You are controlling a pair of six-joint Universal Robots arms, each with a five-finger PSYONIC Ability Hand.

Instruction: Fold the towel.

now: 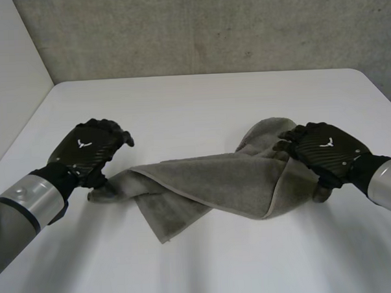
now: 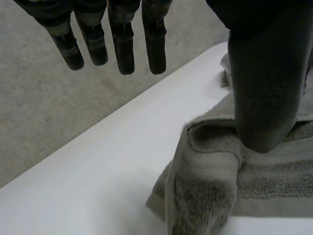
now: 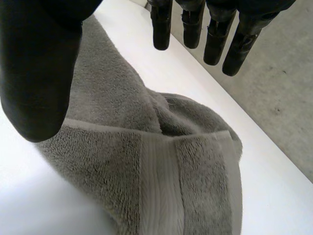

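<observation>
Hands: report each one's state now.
Left hand: open, fingers straight, over one end of the towel.
Right hand: open, fingers straight, over the towel's other end.

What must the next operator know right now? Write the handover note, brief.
Left hand: open, fingers straight, over the bunched left end of the towel.
Right hand: open, over the towel's right end, which is doubled over.
Towel: lies rumpled on the table between the hands, one corner trailing toward the robot.
Done: no neat fold yet.
Left: probably grasp the ends, spread the towel flat, then fold it.
</observation>
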